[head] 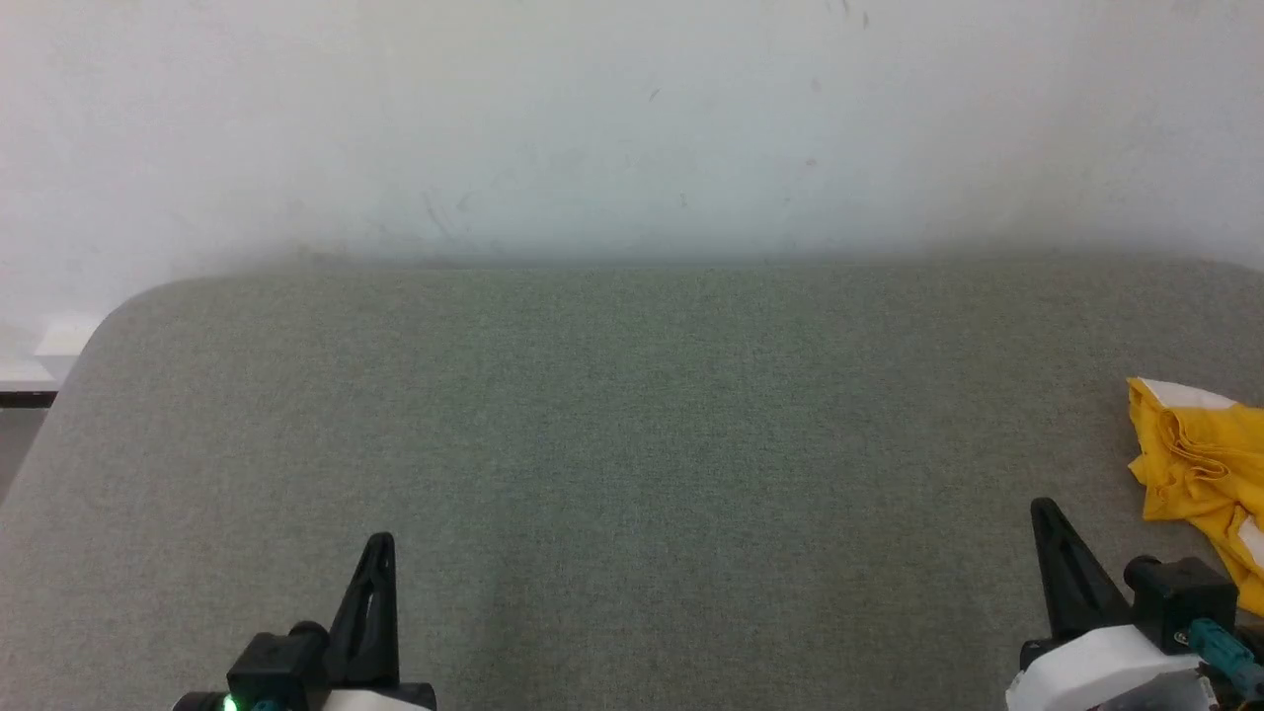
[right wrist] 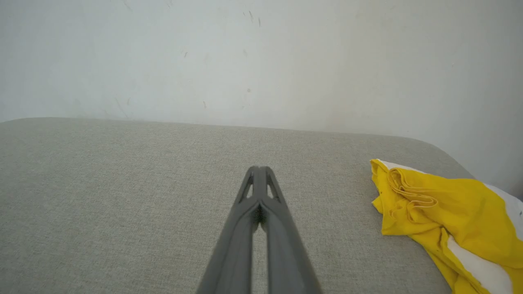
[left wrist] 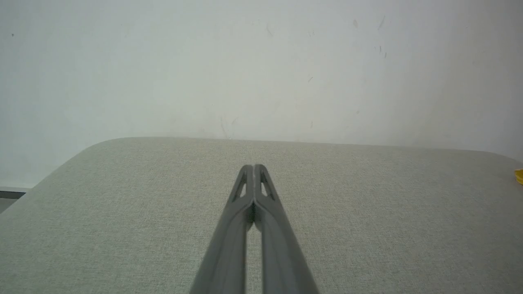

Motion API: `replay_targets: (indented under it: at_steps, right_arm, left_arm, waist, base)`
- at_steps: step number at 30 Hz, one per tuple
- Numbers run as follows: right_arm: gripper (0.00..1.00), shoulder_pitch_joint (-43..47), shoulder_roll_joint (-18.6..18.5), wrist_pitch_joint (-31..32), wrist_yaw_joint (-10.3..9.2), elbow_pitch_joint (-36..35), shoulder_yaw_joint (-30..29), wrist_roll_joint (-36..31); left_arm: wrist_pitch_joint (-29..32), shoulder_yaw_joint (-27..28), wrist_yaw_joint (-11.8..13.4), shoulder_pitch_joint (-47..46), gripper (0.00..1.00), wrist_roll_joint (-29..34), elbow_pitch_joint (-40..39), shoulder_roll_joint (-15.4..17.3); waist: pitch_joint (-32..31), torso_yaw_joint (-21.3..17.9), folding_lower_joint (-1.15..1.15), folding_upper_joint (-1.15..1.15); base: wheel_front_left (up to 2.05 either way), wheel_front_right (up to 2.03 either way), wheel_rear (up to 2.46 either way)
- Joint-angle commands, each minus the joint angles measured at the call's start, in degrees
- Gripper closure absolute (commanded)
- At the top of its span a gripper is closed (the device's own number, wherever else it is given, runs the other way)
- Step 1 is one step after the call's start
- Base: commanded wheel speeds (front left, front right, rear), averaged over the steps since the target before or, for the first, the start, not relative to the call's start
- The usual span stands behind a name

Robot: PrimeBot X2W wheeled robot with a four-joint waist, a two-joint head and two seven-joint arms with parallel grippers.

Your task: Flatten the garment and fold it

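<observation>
Judging from the head view, the task stands at its very start. The garment [head: 1200,444], a crumpled mustard-yellow T-shirt with white patches, lies bunched at the far right edge of the grey-green, fabric-covered desk [head: 632,415] with rounded corners. It is partly cut off by the frame and is neither flattened nor folded. The left jaws sit low at the left, their long dark fingers [head: 370,602] over bare desk, well apart from the garment. The right jaws sit low at the right, their dark fingers [head: 1071,573] near the garment but not touching it. Behind the desk rises a plain white wall [head: 632,118].

In the left wrist view the left jaws are clenched, tip pressed to tip, grasping nothing. They point across bare desk toward the wall, and a sliver of yellow shows at the right edge.

In the right wrist view the right jaws are likewise clenched on nothing. The garment lies to their right, its gathered folds on the side nearest them and a white band along its far side.

The next move, as I judge it, calls for the right jaws to release, swing toward the garment and pinch an edge. The garment could then be dragged to the middle of the desk, where both arms can reach to spread it. As for containers, the desk alone bears anything, and what it bears is the garment.
</observation>
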Motion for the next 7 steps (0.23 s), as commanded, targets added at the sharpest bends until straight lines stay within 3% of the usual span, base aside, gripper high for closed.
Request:
replay_targets:
  at_steps: [1,7]
  right_arm:
    - [1.0,-1.1,0.1,0.1,-0.04,-0.3,0.3,-0.4]
    - [1.0,-1.4,0.1,0.6,-0.04,-0.6,0.6,-0.6]
  left_arm:
    - [0.4,0.4,-0.4,-1.2,1.0,0.7,0.2,-0.3]
    - [1.1,0.8,-0.7,-1.8,1.0,1.3,0.4,-0.6]
  waist:
    - [0.0,0.0,0.0,0.0]
    - [0.1,0.1,0.0,0.0]
  base:
    - [0.0,0.0,0.0]
    - [0.0,0.0,0.0]
